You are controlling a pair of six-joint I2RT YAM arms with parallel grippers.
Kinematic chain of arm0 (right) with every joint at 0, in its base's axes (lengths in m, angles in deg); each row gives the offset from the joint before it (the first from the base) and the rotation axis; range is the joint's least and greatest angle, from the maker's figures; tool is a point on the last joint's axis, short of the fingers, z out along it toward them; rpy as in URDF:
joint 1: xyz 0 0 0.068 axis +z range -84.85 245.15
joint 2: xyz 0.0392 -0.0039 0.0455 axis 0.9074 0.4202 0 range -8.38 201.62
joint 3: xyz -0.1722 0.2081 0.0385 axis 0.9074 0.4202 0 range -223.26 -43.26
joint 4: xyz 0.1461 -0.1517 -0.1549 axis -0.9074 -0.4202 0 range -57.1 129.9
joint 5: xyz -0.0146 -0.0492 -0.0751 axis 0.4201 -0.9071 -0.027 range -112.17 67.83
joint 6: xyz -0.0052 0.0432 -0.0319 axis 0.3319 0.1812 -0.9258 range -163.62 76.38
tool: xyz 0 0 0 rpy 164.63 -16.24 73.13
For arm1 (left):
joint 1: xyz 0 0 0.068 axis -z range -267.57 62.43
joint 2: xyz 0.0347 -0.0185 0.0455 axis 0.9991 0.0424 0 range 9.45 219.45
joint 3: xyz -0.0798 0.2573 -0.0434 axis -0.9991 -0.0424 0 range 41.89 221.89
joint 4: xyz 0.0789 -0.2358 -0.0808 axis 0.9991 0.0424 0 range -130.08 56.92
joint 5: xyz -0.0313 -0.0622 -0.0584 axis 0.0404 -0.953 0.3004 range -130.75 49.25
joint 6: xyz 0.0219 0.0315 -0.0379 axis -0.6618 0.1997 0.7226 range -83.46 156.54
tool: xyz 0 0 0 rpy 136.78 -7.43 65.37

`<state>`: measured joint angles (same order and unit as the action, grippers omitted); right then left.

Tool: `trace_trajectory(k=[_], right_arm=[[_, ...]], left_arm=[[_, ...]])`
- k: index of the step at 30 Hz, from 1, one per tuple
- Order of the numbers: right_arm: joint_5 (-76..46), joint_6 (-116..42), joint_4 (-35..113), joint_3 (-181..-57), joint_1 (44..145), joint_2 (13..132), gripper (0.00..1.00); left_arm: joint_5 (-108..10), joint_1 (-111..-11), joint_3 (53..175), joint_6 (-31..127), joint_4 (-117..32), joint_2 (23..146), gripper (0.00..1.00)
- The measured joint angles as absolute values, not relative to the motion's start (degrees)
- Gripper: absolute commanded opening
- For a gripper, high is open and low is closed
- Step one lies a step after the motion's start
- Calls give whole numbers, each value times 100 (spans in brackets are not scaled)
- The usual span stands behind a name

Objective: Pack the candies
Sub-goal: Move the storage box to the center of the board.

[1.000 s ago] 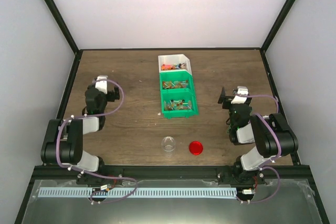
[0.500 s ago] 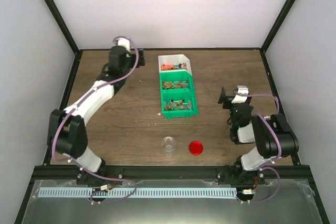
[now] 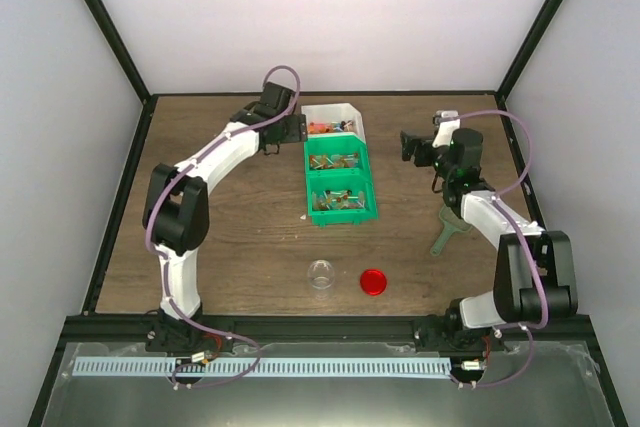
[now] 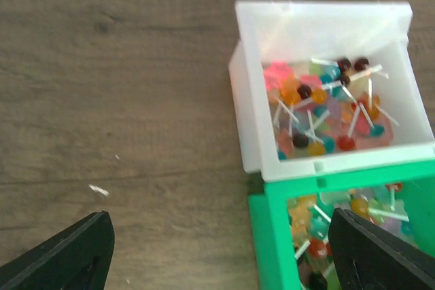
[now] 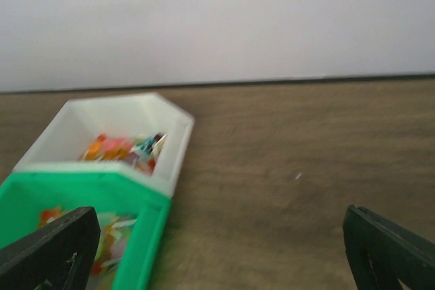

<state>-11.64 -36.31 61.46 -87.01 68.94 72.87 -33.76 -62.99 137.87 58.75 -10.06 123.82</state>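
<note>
The candies fill a white bin (image 3: 330, 127) and the two green bins (image 3: 340, 182) in front of it, at the table's middle. In the left wrist view they are small bright sweets on white sticks (image 4: 326, 110), with more in the green bin (image 4: 340, 225). My left gripper (image 3: 285, 135) hovers open just left of the white bin, and its jaws (image 4: 221, 256) straddle bare wood and the green bin's left wall. My right gripper (image 3: 415, 147) hangs open to the right of the bins with nothing between its fingers (image 5: 217, 252). It faces the far wall.
A small clear jar (image 3: 321, 274) and a round red lid (image 3: 373, 281) stand near the front edge, between the arm bases. A dark green object (image 3: 447, 232) lies on the wood under the right arm. Black frame posts and white walls ring the table.
My left arm has swung from the table's left side out to the far end beside the white bin. My right arm has risen and reached forward and left toward the bins.
</note>
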Motion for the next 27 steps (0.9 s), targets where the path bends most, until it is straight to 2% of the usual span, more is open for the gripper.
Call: trace_trajectory(k=[6,10,12,15,18,20,21,23,27], right_arm=[[-255,-3207,5655,-8528,6894,7005,100],[-382,-2737,5097,-8692,6894,7018,100],[-528,-2571,4774,-8900,6894,7136,99],[-554,-2435,4546,-9031,6892,7209,95],[-537,-2341,4380,-9121,6892,7298,81],[-524,-2308,4291,-9134,6892,7348,60],[-526,-2287,4225,-9134,6892,7366,55],[-522,-2291,4142,-9134,6892,7370,49],[-539,-2284,4112,-9134,6892,7375,46]], left_arm=[[-3601,-5976,13787,5932,-731,12382,81],[-3737,-5781,13777,5980,-674,12382,77],[-3772,-5742,13735,6013,-667,12382,71],[-3820,-5742,13604,6055,-652,12382,66],[-3870,-5744,13471,6087,-611,12415,62],[-3910,-5742,13451,6094,-591,12476,58],[-3923,-5742,13449,6079,-582,12519,57],[-3938,-5742,13453,6048,-580,12609,57],[-3945,-5742,13619,5969,-462,12935,53]])
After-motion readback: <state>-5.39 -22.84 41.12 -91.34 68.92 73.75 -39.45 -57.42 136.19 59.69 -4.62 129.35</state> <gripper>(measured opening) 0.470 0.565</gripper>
